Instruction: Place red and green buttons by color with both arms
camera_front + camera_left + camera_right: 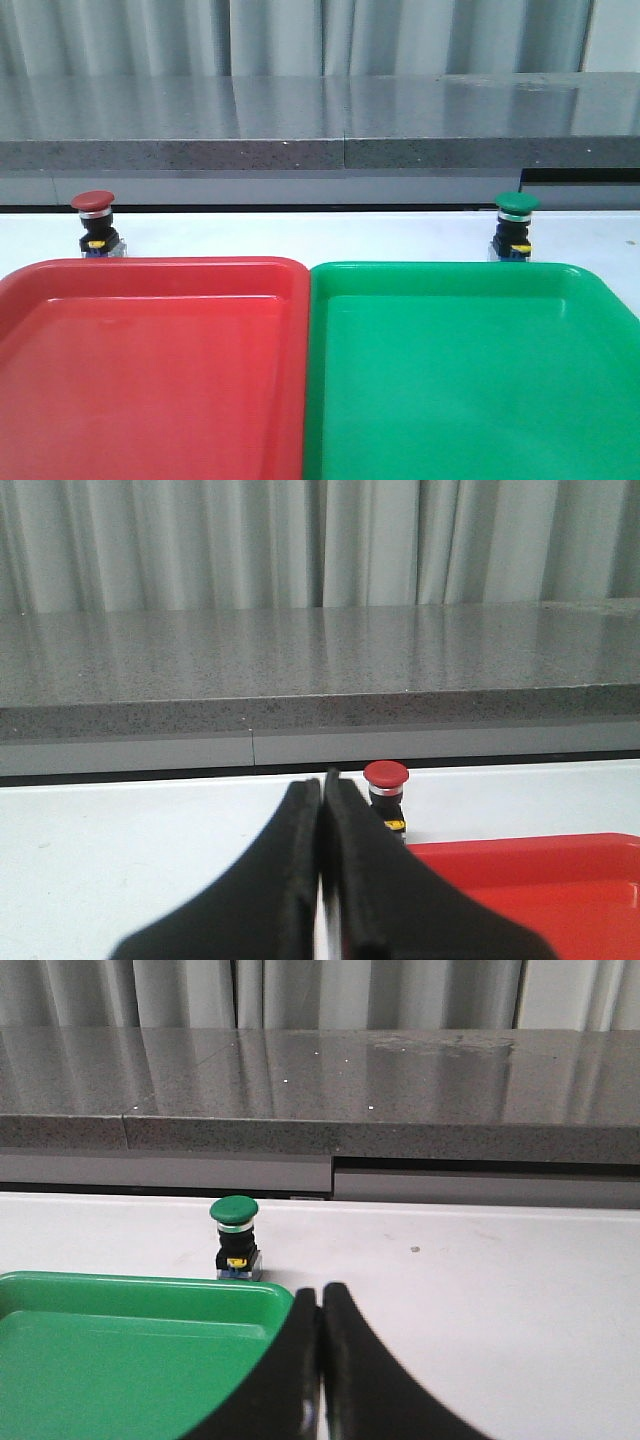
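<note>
The red button point(94, 222) stands upright on the white table behind the red tray's point(150, 290) far edge, at the left. The green button point(515, 226) stands upright behind the green tray's point(560, 290) far edge, at the right. Neither arm shows in the front view. In the left wrist view my left gripper point(323, 785) is shut and empty, with the red button point(386, 790) a little beyond it. In the right wrist view my right gripper point(321, 1295) is shut and empty, with the green button point(236, 1238) beyond it to one side.
The red and green trays lie side by side, touching, and fill the near part of the table. A grey stone ledge point(320, 130) runs across the back, with grey curtains behind it. White table point(300, 235) lies between the buttons.
</note>
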Motion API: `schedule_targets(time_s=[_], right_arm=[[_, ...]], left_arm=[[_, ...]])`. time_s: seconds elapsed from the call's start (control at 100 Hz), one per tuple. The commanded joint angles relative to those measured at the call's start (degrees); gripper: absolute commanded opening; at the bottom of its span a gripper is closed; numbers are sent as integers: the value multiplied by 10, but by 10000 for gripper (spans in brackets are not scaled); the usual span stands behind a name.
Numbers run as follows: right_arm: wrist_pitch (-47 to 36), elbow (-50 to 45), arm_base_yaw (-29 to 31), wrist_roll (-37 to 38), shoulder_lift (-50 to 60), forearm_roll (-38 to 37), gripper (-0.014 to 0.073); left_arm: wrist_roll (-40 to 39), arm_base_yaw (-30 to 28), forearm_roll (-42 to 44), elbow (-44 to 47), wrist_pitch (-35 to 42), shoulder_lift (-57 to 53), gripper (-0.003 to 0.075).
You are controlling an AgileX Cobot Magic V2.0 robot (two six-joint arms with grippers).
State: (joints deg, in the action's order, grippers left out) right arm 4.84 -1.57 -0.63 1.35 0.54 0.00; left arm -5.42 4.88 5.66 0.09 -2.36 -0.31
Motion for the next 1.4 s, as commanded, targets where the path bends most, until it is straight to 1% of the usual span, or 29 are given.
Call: schedule_targets(time_s=[0.0, 0.38, 0.45, 0.49, 0.58, 0.66, 0.73, 0.85, 1.0, 1.1, 1.27, 1.39], right_arm=[[-43, 8, 4, -3, 10, 0, -67], [-43, 8, 4, -3, 10, 0, -67], [-43, 8, 4, -3, 10, 0, -67], [-43, 8, 4, -3, 10, 0, -67], [-43, 8, 4, -3, 10, 0, -67], [-43, 8, 4, -3, 10, 0, -67], [-43, 8, 4, -3, 10, 0, -67], [-43, 8, 4, -3, 10, 0, -67], [-43, 8, 4, -3, 10, 0, -67], [-43, 8, 4, -3, 10, 0, -67], [-43, 8, 4, -3, 10, 0, -67], [-43, 8, 4, -3, 10, 0, -67]], left_arm=[[-3, -2, 0, 24, 44, -17, -19], [-3, -2, 0, 23, 47, -17, -19], [-3, -2, 0, 17, 39, -17, -19], [-3, -2, -7, 9, 20, -16, -19], [-3, -2, -51, -25, -48, -5, -19], [-3, -2, -96, -51, -49, 21, -19], [-3, -2, -116, -84, -61, 50, -19], [-3, -2, -123, -162, -116, 109, -19], [-2, -2, -123, -272, -205, 200, -19], [-2, -2, -123, -329, -246, 257, -19], [-2, -2, -125, -390, -296, 337, -19], [-2, -2, -131, -400, -322, 376, -19]])
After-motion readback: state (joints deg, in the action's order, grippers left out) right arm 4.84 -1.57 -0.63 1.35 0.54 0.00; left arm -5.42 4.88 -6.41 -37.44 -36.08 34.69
